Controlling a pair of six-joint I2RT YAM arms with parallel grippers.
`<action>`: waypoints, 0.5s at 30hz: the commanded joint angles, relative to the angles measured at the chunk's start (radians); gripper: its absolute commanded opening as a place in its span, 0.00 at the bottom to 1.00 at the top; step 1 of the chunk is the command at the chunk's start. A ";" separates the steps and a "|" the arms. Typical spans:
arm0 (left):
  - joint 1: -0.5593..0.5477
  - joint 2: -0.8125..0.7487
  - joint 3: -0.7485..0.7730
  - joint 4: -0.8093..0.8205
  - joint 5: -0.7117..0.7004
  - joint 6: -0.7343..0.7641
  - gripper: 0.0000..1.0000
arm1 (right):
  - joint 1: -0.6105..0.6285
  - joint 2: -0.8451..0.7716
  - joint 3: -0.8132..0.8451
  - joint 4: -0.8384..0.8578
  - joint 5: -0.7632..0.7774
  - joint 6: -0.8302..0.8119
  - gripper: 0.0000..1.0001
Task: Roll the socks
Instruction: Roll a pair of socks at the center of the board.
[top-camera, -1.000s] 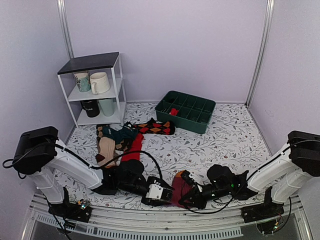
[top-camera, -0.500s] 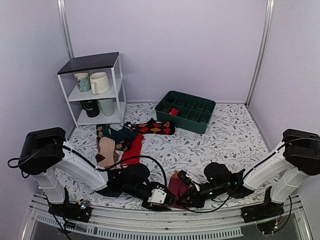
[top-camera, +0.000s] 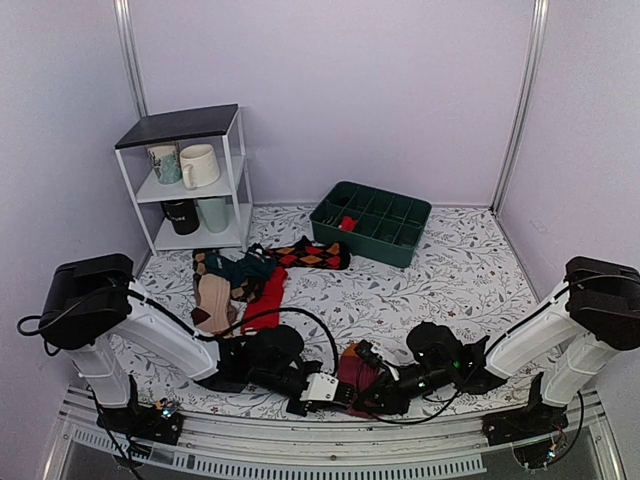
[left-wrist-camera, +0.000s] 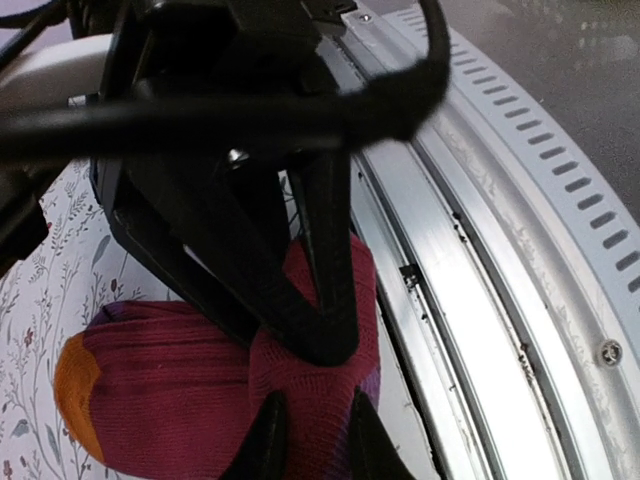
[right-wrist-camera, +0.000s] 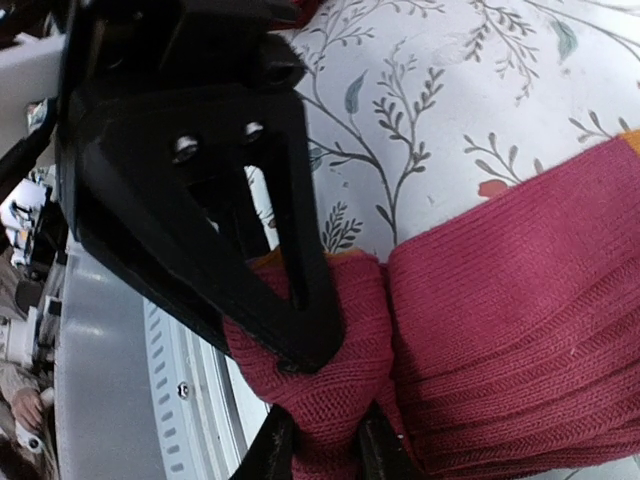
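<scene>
Socks (top-camera: 352, 368), maroon pair, lie bunched at the bench's near edge, midway along, long axis running near to far, orange end farthest. Both left gripper (left-wrist-camera: 312, 435) and right gripper (right-wrist-camera: 322, 440) pinch a fold.

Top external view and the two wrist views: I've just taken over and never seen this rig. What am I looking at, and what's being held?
The top view looks down from behind two robot arms bolted at the near edge of the table; the left arm is on the left. Each wrist view rides on one arm: its own fingertips show at the bottom, the other arm's black gripper looms ahead. The left gripper and right gripper are both pinched shut on the maroon sock, bunched near that edge. Farther back lie a heap of other socks, a green divided tray and a small shelf with mugs.
</scene>
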 joint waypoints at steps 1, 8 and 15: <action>-0.002 0.046 0.019 -0.112 -0.003 -0.095 0.00 | 0.004 0.000 -0.008 -0.238 0.111 -0.036 0.33; 0.038 0.040 0.047 -0.218 0.055 -0.236 0.00 | 0.022 -0.282 -0.085 -0.192 0.540 -0.226 0.50; 0.074 0.093 0.069 -0.266 0.112 -0.311 0.00 | 0.212 -0.348 -0.247 0.159 0.733 -0.548 0.53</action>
